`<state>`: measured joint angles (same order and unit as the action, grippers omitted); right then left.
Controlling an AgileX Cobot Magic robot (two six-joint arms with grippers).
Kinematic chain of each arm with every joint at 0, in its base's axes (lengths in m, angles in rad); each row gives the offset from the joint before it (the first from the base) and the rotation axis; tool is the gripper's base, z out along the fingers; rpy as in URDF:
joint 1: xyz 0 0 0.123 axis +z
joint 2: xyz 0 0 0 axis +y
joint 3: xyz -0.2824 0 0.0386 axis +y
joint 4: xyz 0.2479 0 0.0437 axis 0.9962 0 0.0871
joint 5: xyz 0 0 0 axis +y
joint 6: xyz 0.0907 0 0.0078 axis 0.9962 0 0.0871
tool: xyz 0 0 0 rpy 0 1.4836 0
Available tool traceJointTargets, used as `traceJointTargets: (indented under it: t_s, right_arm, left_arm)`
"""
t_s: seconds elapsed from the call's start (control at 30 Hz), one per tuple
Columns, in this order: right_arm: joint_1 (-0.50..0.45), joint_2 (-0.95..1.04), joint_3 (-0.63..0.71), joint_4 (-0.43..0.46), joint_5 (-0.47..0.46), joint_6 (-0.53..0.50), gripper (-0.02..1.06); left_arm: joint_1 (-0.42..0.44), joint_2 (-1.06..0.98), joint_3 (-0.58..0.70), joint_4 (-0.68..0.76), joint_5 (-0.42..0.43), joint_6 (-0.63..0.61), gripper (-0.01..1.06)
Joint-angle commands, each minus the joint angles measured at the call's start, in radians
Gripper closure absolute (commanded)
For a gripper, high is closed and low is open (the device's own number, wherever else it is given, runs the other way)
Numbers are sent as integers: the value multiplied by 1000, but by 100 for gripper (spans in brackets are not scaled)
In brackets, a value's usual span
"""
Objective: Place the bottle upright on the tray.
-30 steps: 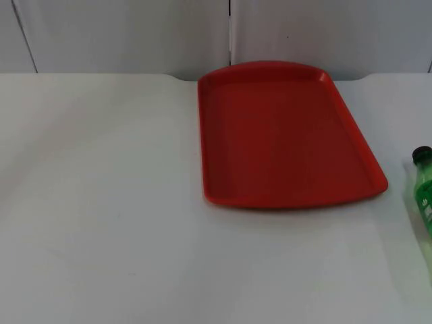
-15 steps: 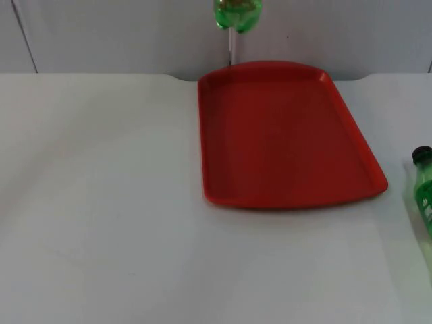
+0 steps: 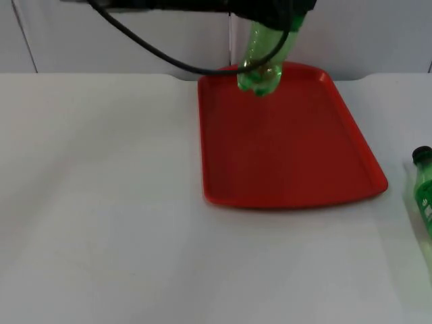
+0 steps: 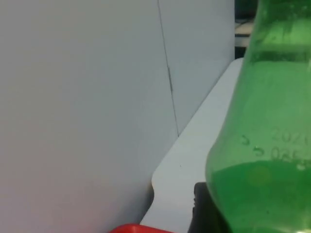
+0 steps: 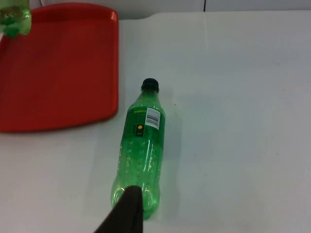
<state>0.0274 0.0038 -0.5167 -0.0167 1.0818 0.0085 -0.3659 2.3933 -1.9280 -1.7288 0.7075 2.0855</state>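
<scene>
Left end effector (image 3: 273, 15) clamped on green plastic bottle (image 3: 262, 57), hanging tilted above red plastic tray (image 3: 290, 155) far edge.
Risk: base lands slanted, bottle tips w/ liquid inside. Right end effector (image 5: 125, 213) waits near second green bottle (image 5: 141, 145) lying on white table (image 3: 101, 202); fingers — can't tell.

We look at what seems a robot lab or test bench: a plain white table top (image 3: 101, 202) fills the frame's lower and middle parts, ending along the upper edge at a grey partition wall (image 3: 135, 34) of flat panels, with a black robot arm (image 3: 189, 5) crossing the top.
</scene>
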Motion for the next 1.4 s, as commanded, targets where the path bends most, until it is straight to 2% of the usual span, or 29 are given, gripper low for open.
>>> traceJointTargets:
  t_s: [0.0, 0.27, 0.37, 0.47, 0.6, 1.37]
  right_arm:
    - [-3, -4, 0, -7, -4, -2, 0]
    - [-3, -4, 0, -7, -4, -2, 0]
    - [-3, -4, 0, -7, -4, -2, 0]
    - [-3, -4, 0, -7, -4, -2, 0]
    - [-3, -4, 0, -7, -4, -2, 0]
    - [-3, -4, 0, -7, -4, -2, 0]
  left_arm:
    - [-5, 37, -50, -16, 21, 3, 105]
    - [-5, 217, -291, -16, 4, 3, 105]
    - [-5, 266, -356, -16, -21, 1, 105]
    - [-5, 320, -424, -16, -89, -30, 105]
    - [-5, 336, -432, -16, -122, -41, 105]
    - [-3, 367, -430, -16, -107, -68, 105]
